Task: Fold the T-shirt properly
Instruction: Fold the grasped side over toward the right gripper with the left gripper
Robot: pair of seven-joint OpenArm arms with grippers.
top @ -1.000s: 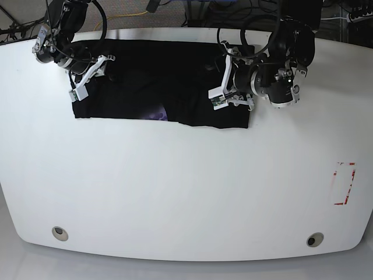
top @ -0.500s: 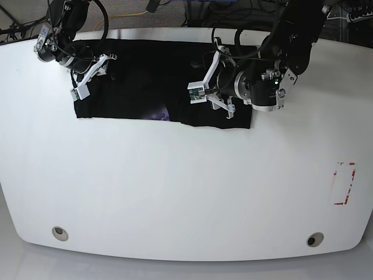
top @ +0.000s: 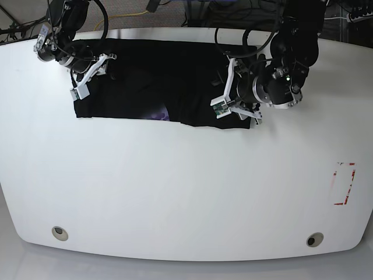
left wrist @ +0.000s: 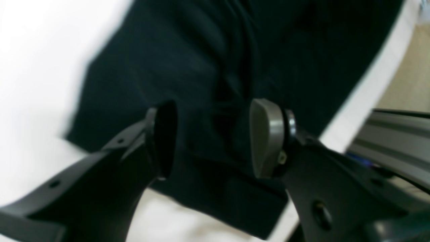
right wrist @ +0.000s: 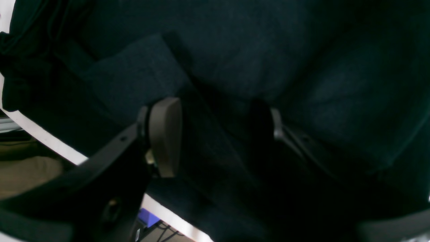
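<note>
T-shirt (top: 145, 79) folded, far table (top: 175, 186) edge — red-marked rectangle (top: 344, 184) right

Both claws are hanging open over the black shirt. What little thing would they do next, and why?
Probably lower and close on the cloth. The left gripper and right gripper both stand open with nothing between their pads, over opposite ends of the T-shirt, which lies as a wide band, needing another fold.

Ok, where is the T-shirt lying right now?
In the base view the T-shirt lies along the table's far edge, between the right gripper and the left gripper.
</note>
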